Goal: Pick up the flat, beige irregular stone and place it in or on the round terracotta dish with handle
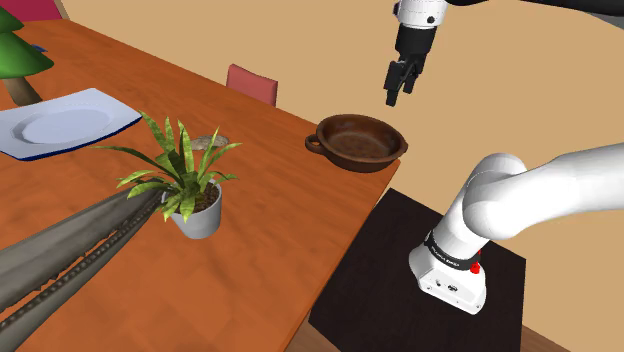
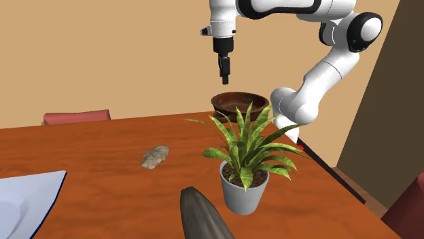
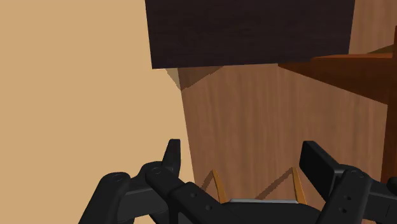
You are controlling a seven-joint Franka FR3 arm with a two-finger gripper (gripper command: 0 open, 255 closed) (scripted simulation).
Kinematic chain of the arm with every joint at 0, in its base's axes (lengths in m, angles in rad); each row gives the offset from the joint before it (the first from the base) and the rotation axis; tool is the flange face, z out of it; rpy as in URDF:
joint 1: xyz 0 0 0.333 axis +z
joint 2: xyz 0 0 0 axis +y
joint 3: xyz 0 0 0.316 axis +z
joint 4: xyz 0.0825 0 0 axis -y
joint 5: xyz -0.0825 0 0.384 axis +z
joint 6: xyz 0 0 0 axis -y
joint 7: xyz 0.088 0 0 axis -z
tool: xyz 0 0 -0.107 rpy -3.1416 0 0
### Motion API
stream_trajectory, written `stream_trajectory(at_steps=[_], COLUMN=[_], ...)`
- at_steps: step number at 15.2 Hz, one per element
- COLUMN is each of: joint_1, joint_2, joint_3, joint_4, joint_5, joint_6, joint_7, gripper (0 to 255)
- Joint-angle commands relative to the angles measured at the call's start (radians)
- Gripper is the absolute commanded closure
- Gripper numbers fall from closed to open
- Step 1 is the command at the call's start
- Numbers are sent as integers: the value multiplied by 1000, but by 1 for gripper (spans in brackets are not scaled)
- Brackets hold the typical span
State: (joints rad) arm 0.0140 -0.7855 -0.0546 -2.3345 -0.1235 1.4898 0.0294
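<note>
The flat beige stone (image 2: 155, 156) lies on the wooden table (image 2: 102, 156); in the shoulder view the stone (image 1: 208, 142) is partly hidden behind the plant's leaves. The round brown dish (image 1: 357, 140) with small handles sits at the table's corner nearest the stand, and the dish (image 2: 234, 102) shows behind the plant in the second exterior view. My gripper (image 1: 398, 92) hangs in the air off the table, out past the dish, far from the stone. In the second exterior view the gripper (image 2: 223, 69) points down beyond the dish. Its fingers (image 3: 172, 156) stand apart with nothing between them, so it is open.
A potted plant (image 1: 187, 185) stands mid-table between stone and front edge. A long grey object (image 1: 70, 262) lies at the shoulder view's lower left. A white plate on a blue mat (image 1: 62, 125), a green tree figure (image 1: 18, 55) and a red chair (image 1: 252, 82) are further off.
</note>
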Motion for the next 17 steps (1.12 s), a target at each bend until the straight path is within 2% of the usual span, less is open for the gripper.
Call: stream_trajectory(at_steps=[1, 9, 17], joint_1=[0, 75, 135], joint_2=[0, 154, 336], joint_3=[0, 105, 206], joint_4=[0, 66, 189], joint_5=[0, 101, 161], joint_6=[0, 123, 227], joint_7=[0, 86, 163], gripper=[0, 0, 0])
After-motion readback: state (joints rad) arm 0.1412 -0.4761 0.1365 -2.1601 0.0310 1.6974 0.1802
